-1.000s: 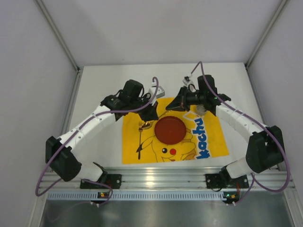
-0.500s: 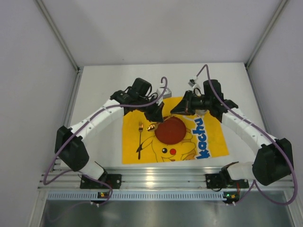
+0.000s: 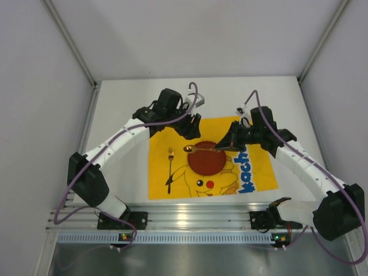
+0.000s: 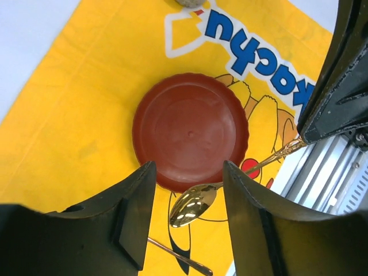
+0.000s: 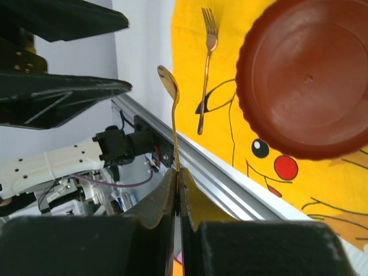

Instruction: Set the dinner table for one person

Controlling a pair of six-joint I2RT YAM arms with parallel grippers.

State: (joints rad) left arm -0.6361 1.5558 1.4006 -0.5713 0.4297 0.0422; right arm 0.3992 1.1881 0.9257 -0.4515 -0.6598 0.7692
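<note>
A gold spoon (image 3: pixel 198 148) hangs level above the far edge of the red plate (image 3: pixel 207 160), and my right gripper (image 3: pixel 225 145) is shut on its handle. The right wrist view shows the thin handle (image 5: pixel 175 138) pinched between the pads of that gripper (image 5: pixel 177 171). My left gripper (image 4: pixel 188 167) is open just behind the spoon, whose bowl (image 4: pixel 192 206) lies beyond the tips of its fingers without touching either. A gold fork (image 3: pixel 170 164) lies on the yellow mat (image 3: pixel 161 178) left of the plate. The mat lies on the white dinner table (image 3: pixel 121 115).
A small grey object (image 4: pixel 190 2) sits at the mat's far edge near the blue lettering. An aluminium rail (image 3: pixel 190 215) runs along the near edge of the table, and white walls close in both sides and the back.
My left gripper has opened and let go of the spoon. The spoon has moved right, over the plate's far edge, now held only by my right gripper, which has drawn to the right.
</note>
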